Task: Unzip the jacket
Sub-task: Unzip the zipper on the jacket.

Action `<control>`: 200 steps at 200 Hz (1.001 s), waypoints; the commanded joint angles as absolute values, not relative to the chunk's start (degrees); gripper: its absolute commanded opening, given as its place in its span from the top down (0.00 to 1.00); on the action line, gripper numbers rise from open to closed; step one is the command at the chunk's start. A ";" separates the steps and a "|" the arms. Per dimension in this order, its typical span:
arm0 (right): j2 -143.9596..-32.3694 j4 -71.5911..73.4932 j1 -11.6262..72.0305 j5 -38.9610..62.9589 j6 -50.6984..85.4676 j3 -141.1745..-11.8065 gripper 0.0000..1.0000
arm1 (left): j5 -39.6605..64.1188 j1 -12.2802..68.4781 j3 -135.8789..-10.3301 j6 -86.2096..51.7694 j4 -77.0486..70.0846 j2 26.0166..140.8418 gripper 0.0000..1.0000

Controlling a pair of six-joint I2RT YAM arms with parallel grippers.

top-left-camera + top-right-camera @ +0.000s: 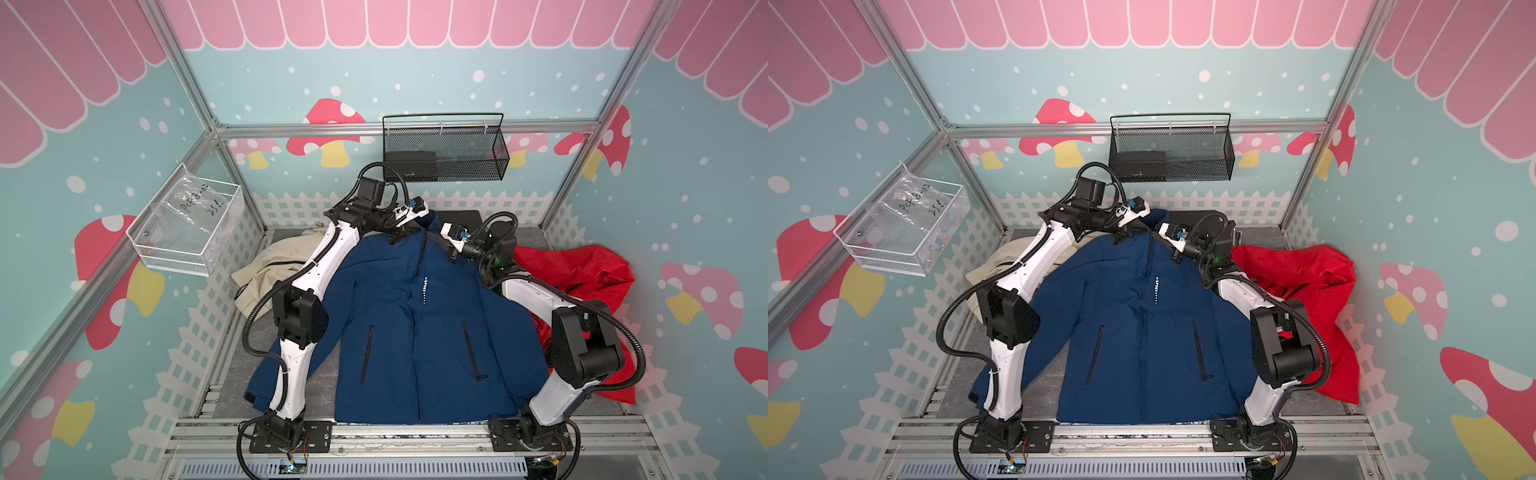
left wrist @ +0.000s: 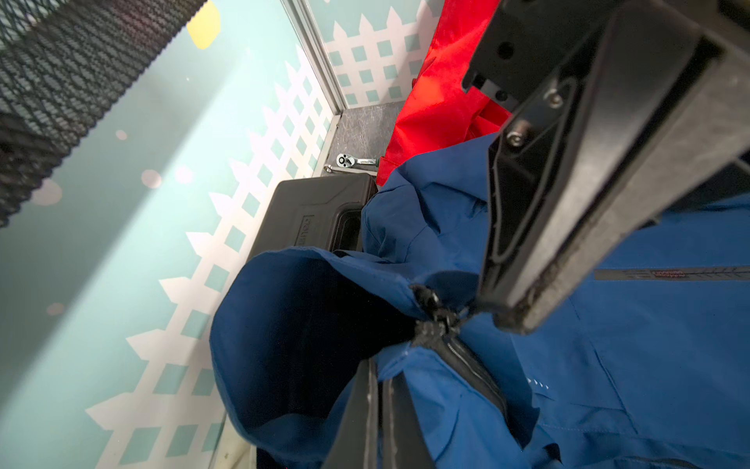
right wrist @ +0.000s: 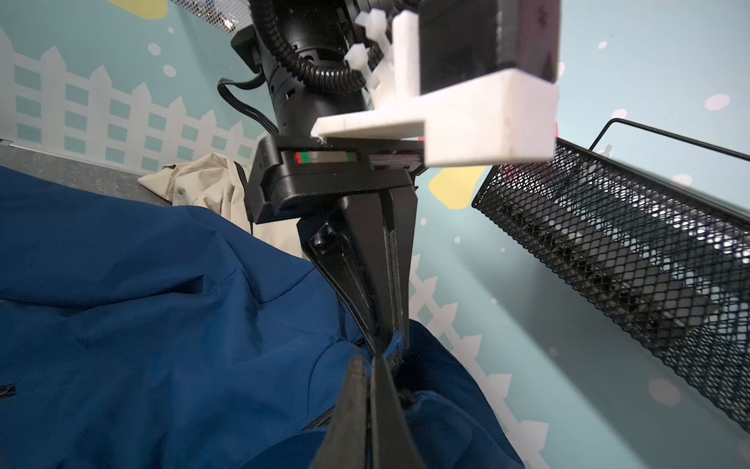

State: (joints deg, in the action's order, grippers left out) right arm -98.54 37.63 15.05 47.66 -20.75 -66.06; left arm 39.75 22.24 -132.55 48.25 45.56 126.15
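A blue jacket (image 1: pixel 386 332) lies front up on the table, its collar at the far end, its zipper (image 2: pixel 470 365) running down the middle. Both grippers meet at the collar. My left gripper (image 2: pixel 381 369) is shut on the blue collar edge just beside the zipper's top; from the right wrist view it (image 3: pixel 389 337) comes down onto the fabric. My right gripper (image 3: pixel 368 361) is shut too, its tips (image 2: pixel 507 320) right at the slider (image 2: pixel 436 320), where a thin dark pull runs into them. In a top view both sit close together, left (image 1: pixel 417 227) and right (image 1: pixel 430 236).
A beige garment (image 1: pixel 270 270) lies left of the jacket and a red one (image 1: pixel 582 274) to its right. A black case (image 2: pixel 316 215) and a ratchet wrench (image 2: pixel 353 160) rest behind the collar. A black mesh basket (image 1: pixel 444 153) and a white wire basket (image 1: pixel 187 232) hang on the walls.
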 commanded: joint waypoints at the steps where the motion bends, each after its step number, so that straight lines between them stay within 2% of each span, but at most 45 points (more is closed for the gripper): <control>1: -100.02 29.31 16.49 47.73 -25.63 -64.51 1.00 | 38.50 20.21 -136.64 46.02 41.06 126.12 1.00; 122: -99.08 23.47 21.17 32.11 -35.33 -61.37 1.00 | 37.12 19.17 -139.35 40.94 41.67 126.99 1.00; 200: -99.74 21.38 21.77 30.67 -34.65 -60.91 1.00 | 34.77 19.14 -143.47 36.33 41.62 129.23 1.00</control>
State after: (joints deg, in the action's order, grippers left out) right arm -98.54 30.24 20.78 29.78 -34.26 -63.09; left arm 36.34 20.64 -138.96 39.11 47.90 129.75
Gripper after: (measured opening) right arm 0.046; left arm 0.047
